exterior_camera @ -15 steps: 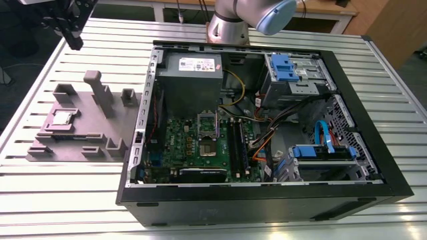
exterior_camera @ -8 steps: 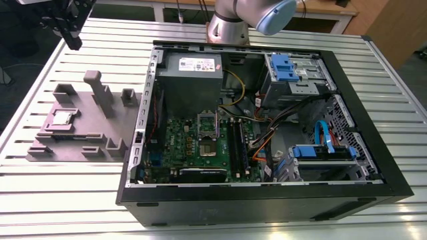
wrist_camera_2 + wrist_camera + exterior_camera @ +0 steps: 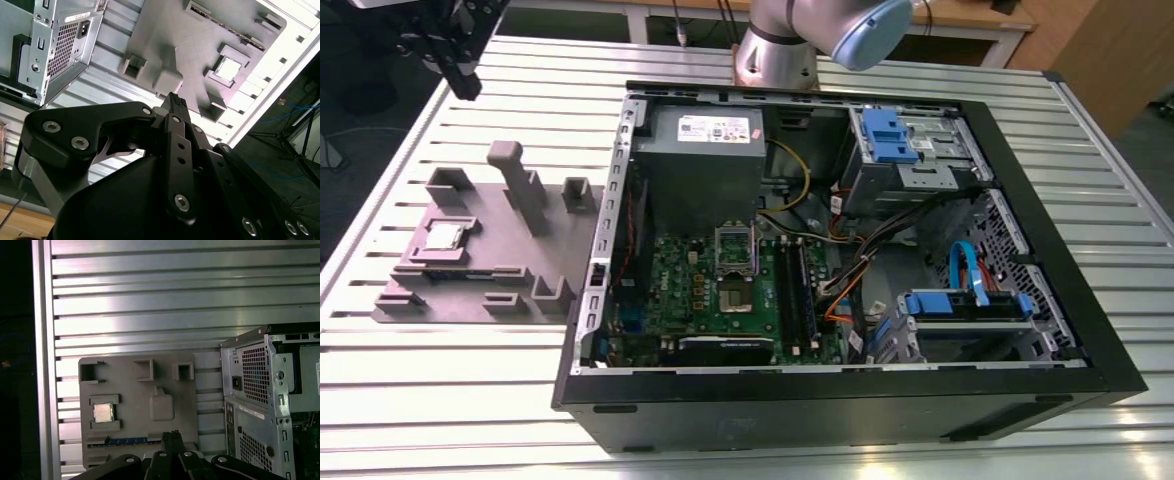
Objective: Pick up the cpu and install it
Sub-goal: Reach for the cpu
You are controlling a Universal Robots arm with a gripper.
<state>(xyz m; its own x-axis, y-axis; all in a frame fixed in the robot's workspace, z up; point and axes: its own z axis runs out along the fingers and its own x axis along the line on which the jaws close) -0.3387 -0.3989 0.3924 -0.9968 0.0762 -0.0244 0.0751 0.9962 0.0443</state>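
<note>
1. Claw (image 3: 172,436) up front in both wrist views: its tips look pressed together with nothing between them. It hangs high over the slatted tabletop (image 3: 454,400), well apart from everything.
2. Below it, the cpu (image 3: 102,413) lies flat in its square pocket on the grey-mauve tray (image 3: 130,390), shiny side up. In the exterior view the cpu sits toward the tray's left side, with the upright blocks around it.
3. On the exterior view's right of the tray, the pc case (image 3: 854,385) lies open with the green motherboard (image 3: 680,290) showing. The socket frame (image 3: 735,245) looks flipped up, and the socket (image 3: 738,297) under it seems bare to me, though it's small.
4. So progress-wise I'd call it basically zero: the chip isn't grabbed and nothing is seated in the board. The pick-up and the install are both left.
</note>
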